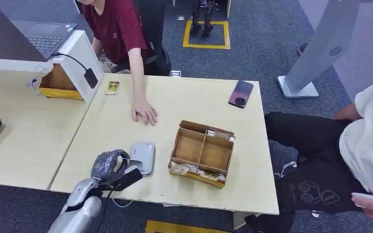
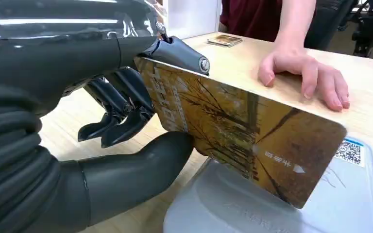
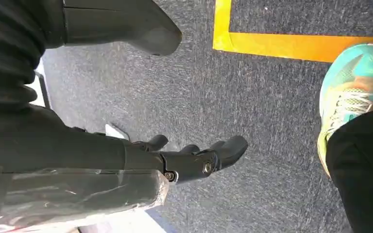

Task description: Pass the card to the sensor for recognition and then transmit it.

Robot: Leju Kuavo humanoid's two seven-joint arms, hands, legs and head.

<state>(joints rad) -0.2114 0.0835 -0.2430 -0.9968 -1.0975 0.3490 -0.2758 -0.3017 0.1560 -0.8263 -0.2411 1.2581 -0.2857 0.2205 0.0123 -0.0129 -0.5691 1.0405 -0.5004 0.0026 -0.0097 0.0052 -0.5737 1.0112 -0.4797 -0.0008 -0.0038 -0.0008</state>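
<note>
My left hand point(image 1: 110, 167) pinches a golden-brown card point(image 2: 238, 133) between thumb and fingers point(image 2: 126, 104), holding it on edge just over the grey sensor pad point(image 1: 143, 156) near the table's front edge. The card point(image 1: 132, 170) shows partly at the hand, over the pad's near-left corner. The pad point(image 2: 340, 204) has a small QR sticker point(image 2: 348, 151) on top. My right hand point(image 3: 194, 158) hangs over the grey carpet with its fingers loosely apart and nothing in them.
A wooden divided box point(image 1: 203, 153) with cards along its edges stands right of the pad. A person's hand point(image 1: 144, 111) rests flat on the table point(image 1: 126, 121) beyond the pad. A phone point(image 1: 241, 93), another card point(image 1: 112, 88), a seated person's leg point(image 1: 315, 160).
</note>
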